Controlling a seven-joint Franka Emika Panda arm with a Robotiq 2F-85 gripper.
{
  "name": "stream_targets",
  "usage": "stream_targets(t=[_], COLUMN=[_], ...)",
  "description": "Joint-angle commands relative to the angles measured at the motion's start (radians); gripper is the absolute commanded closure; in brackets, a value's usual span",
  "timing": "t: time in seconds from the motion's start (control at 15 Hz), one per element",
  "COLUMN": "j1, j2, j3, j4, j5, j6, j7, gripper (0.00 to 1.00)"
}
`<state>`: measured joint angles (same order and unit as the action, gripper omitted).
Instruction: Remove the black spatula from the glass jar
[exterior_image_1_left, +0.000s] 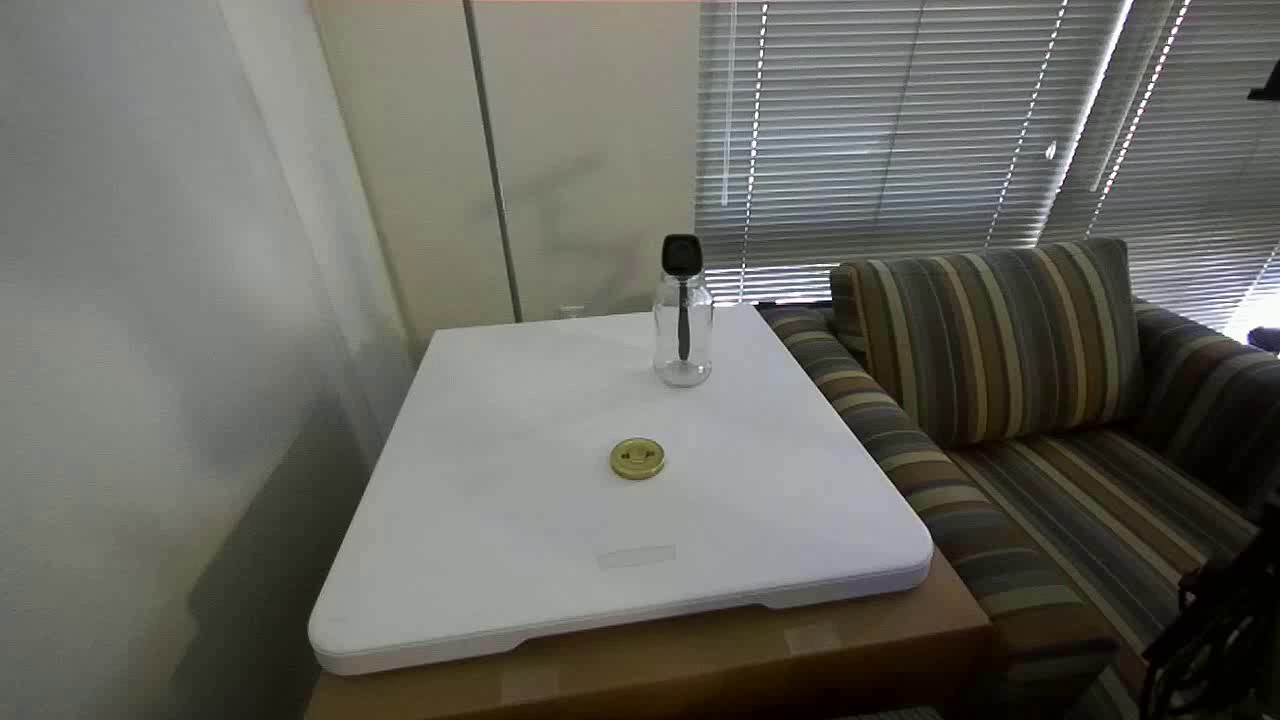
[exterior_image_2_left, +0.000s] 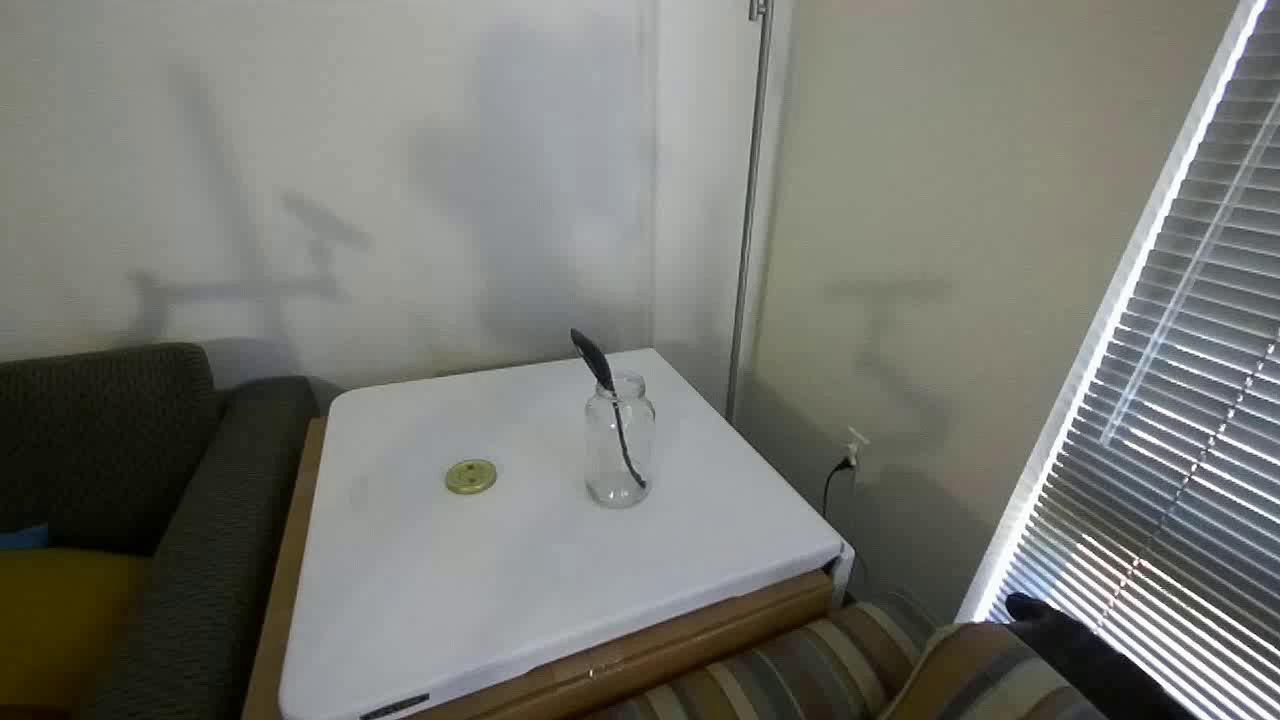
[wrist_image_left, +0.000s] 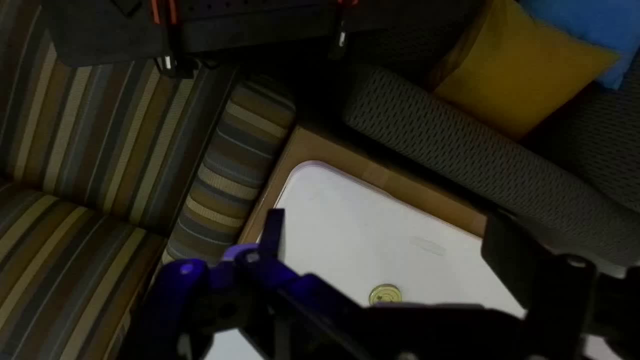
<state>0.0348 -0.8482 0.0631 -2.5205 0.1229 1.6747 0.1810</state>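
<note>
In an exterior view the black spatula (exterior_image_2_left: 592, 358) stands inside the glass jar (exterior_image_2_left: 602, 450), near the centre of the frame. The handle points down, its end at the lower right of the jar's interior; the rounded head projects above the mouth and leans to the upper left. In both exterior views the jar stands upright on the white desk (exterior_image_1_left: 500, 500). A yellowish round disc (exterior_image_1_left: 637, 458) lies flat on the same surface, apart from the jar and, in an exterior view, lower in the frame than it.

In the wrist view the fingers (wrist_image_left: 510, 260) are spread wide, one left of centre, the other at lower right, with the desk and the disc visible in the gap. A yellow cushion (wrist_image_left: 525, 70) and a blue cushion (wrist_image_left: 595, 30) show at upper right.

In an exterior view a striped armchair (exterior_image_1_left: 1060, 500) occupies the right of the frame, window blinds (exterior_image_1_left: 880, 130) above it
</note>
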Motion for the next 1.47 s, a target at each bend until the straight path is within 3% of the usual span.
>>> stream_targets(t=[0.0,0.47,1.13,1.4], j1=[-0.012,-0.019,-0.029,-0.025], j2=[0.000,0.070,0.289,0.275], j3=[0.008,0.020,0.006,0.006], j4=[0.003,0.012,0.050,0.050], j5=[0.006,-0.038,-0.099,-0.114], j6=[-0.003,0.112,0.351,0.342], j7=[-0.007,-0.022,-0.025,-0.006], gripper=[0.00,0.00,0.00,0.00])
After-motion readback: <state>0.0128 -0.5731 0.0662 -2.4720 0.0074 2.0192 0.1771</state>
